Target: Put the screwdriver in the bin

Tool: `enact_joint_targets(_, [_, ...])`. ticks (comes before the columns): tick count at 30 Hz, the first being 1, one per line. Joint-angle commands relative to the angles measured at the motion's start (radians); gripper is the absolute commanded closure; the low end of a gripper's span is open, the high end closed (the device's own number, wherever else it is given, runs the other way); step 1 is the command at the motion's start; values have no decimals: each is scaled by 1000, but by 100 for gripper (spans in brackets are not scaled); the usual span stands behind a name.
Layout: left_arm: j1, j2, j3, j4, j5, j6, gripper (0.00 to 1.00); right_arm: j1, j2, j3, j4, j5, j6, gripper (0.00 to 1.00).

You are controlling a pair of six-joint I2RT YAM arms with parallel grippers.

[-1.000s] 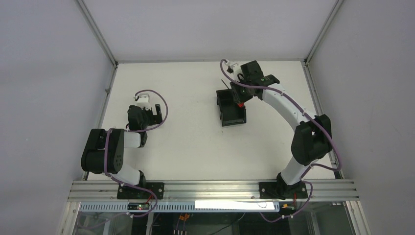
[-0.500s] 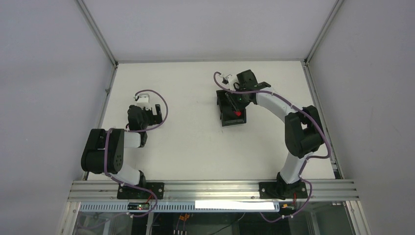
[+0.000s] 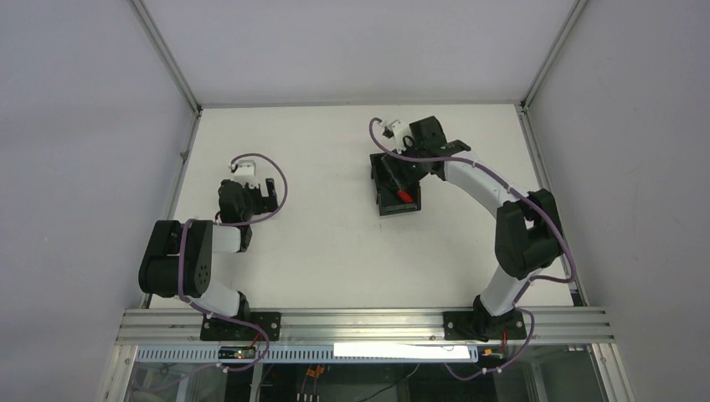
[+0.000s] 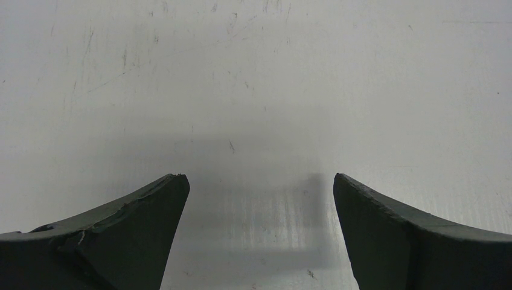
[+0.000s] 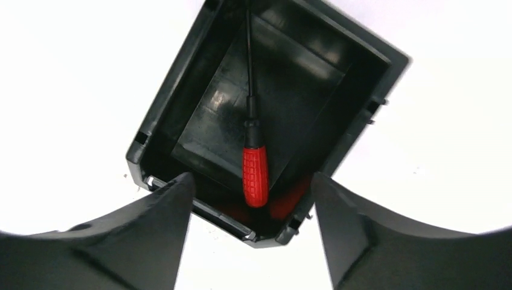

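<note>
Right gripper (image 5: 251,181) hangs right over the bin (image 5: 175,84), jaws partly apart, 1 each side of the red handle, neither touching it. It grips nothing. The screwdriver (image 5: 254,172) lies loose inside the bin, handle end by the bin's near wall and thin dark shaft running toward the far wall; its tip is cut off by the frame edge, so I can't tell whether it leans on the rim. The top view agrees: red handle inside the black walls. The bin sits on the bench (image 3: 318,243) toward its far edge, right of centre.

Left gripper (image 4: 259,177) is well apart, near the left edge, jaws wide over bare bench, holding nothing.

Judgement: the task looks done bar pulling the arm clear.

Handling, judged:
- Small and light, rigid all through, not fragile.
- The bare shaft is too thin and probably slick, a poor place to pinch.
- If a regrasp is needed, take the ribbed handle across its width, mid-length, with the 2 pads clear of the bin wall.
- The bin looks light too, so a bumped wall could slide it.
</note>
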Motion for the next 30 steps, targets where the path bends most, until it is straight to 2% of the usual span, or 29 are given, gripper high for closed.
enact_joint_targets(1, [10, -25, -6, 35, 13, -9, 1, -1, -162, -3, 77, 61, 81, 22])
enact_joint_targets(5, [10, -25, -6, 35, 12, -9, 1, -42, -219, 33, 17, 261, 267, 2])
enact_joint_targets(8, [10, -26, -6, 34, 13, -9, 1, -175, -249, 64, -100, 289, 467, 1])
enact_joint_targets(10, [10, -25, -6, 34, 13, -9, 1, -251, -276, 52, -132, 317, 529, 1])
enact_joint_targets(13, [10, -25, -6, 34, 12, -9, 1, -344, -317, 9, -143, 365, 537, 1])
enact_joint_targets(19, [10, -26, -6, 35, 12, -9, 1, -495, -328, -7, -181, 321, 517, 1])
enact_joint_targets(23, [10, -25, -6, 35, 13, -9, 1, -505, -319, -2, -185, 368, 494, 1])
enact_joint_targets(30, [10, -25, -6, 35, 13, -9, 1, -505, -325, -26, -159, 354, 479, 1])
